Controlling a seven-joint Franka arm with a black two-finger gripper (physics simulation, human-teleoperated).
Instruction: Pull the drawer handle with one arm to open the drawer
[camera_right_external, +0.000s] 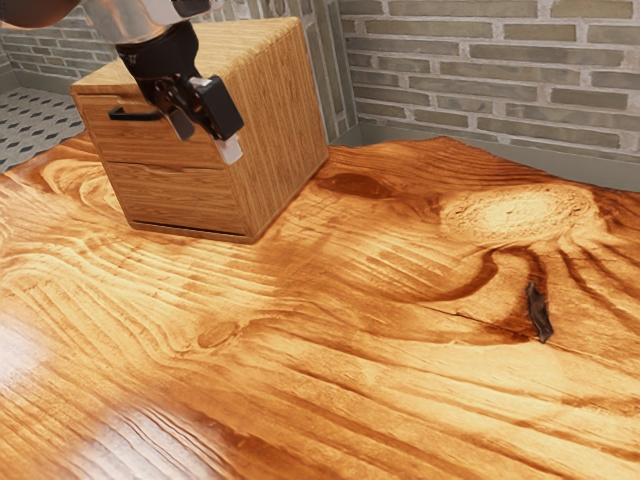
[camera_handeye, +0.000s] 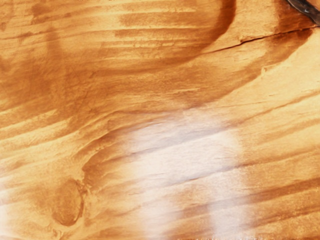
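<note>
One cabinet (camera_right_external: 272, 100) stands on the table (camera_right_external: 400, 330), brick wall (camera_right_external: 500, 60) behind it. One handle (camera_right_external: 130, 115) on its top drawer (camera_right_external: 120, 142). The gripper (camera_right_external: 207, 138) hangs before the cabinet's front, fingers seemingly spread, holding nothing.

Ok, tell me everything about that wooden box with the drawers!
The drawer cabinet is a light, wood-grained box standing upright on the wooden table, near the brick wall. Its front has two drawers, one above the other, and both look shut. The top drawer carries a thin black handle. The black gripper hangs in front of that drawer, by the handle's end; whether it touches is unclear.
</note>
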